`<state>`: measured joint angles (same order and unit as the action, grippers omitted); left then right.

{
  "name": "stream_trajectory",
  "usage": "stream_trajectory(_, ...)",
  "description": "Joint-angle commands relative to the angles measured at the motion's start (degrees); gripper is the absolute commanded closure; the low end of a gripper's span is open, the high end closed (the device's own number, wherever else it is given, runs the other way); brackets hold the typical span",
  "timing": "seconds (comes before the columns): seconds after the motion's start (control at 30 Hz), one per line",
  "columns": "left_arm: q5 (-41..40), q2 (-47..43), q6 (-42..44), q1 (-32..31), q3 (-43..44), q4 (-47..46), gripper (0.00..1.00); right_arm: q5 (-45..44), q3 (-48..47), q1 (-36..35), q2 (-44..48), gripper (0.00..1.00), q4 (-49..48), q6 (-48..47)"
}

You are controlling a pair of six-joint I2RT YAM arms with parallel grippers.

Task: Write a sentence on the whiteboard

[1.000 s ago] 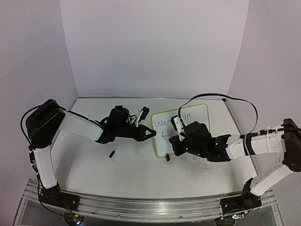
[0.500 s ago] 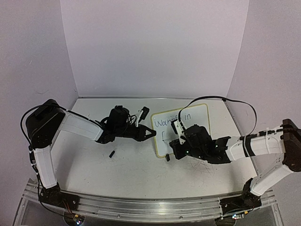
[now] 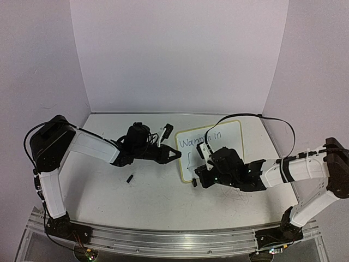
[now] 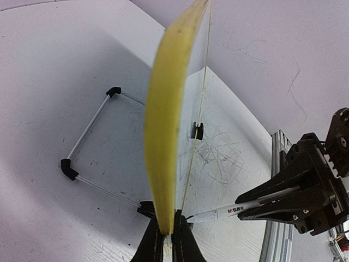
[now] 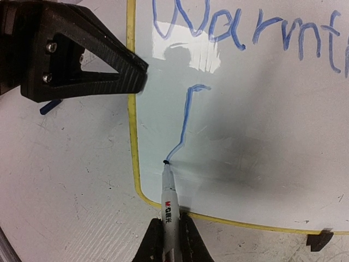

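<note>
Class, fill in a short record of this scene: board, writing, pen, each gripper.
Board: small white whiteboard with pale-yellow frame
Writing: blue cursive words "Warmth in"; one blue stroke beneath
Pen: white marker, tip at the stroke's lower end
Left gripper: shut on the whiteboard's yellow edge
Right gripper: shut on the marker

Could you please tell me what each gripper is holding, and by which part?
The right gripper holds the marker by its barrel; the left gripper pinches the whiteboard by its yellow frame edge.
</note>
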<state>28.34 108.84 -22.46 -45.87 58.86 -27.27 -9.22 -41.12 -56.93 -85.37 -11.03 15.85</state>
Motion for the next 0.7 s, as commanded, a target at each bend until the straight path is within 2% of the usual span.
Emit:
stream_trajectory(0.0,-0.03,1.4,1.72,-1.71,0.3,3.2,1.0,-0.08,-1.7,-0.03,4.6,1.0,-0.04,0.87)
stream_trajectory(0.2,-0.08,1.16,1.8,-1.68,0.1,3.27,1.0,-1.76,-2.33,0.32,6.95,1.0,0.04,-0.46)
stream_trajectory(0.67,-0.16,0.89,1.8,-1.68,0.2,3.54,1.0,-3.67,-5.19,0.51,1.32,1.0,-0.82,-1.08)
